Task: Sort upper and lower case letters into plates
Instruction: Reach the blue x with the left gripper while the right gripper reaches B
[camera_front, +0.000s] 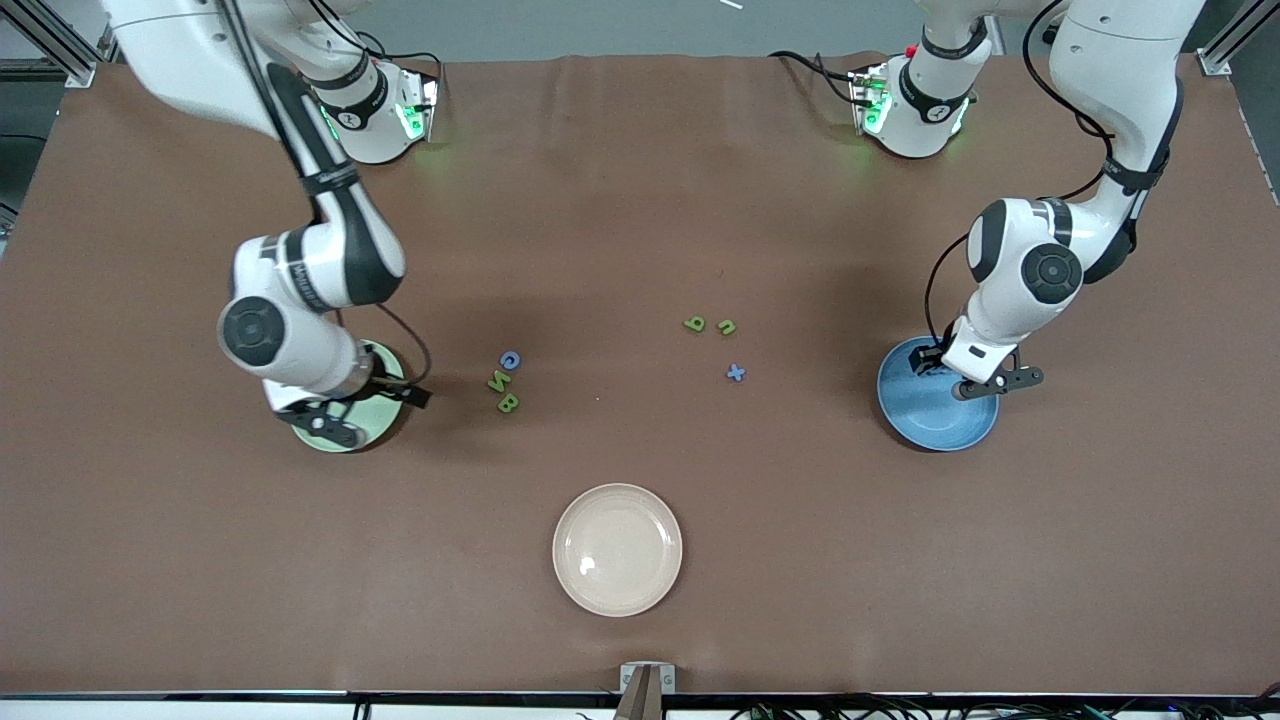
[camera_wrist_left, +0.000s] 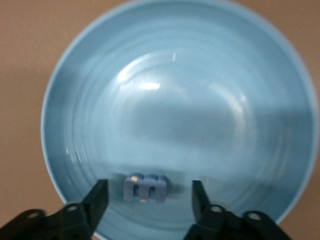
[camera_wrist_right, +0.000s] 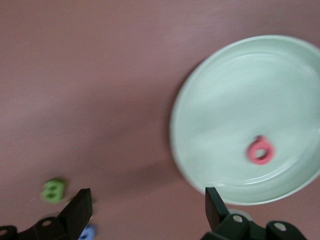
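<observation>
We take this for a robotics lab, not a home or a kitchen. Two white Franka arms stand bolted along one edge of a wide table (camera_front: 640, 200) covered in plain brown matting, their bases (camera_front: 385, 120) lit with green status lights and trailing black cables (camera_front: 800, 60). Aluminium framing (camera_front: 45, 40) shows at the corners by the bases, and a camera mount (camera_front: 646, 690) sits clamped at the table's nearest edge, with more cabling along it. The only props are toy letters (camera_front: 508, 383) and plain plates (camera_front: 617, 549), laid out as a test setup.
</observation>
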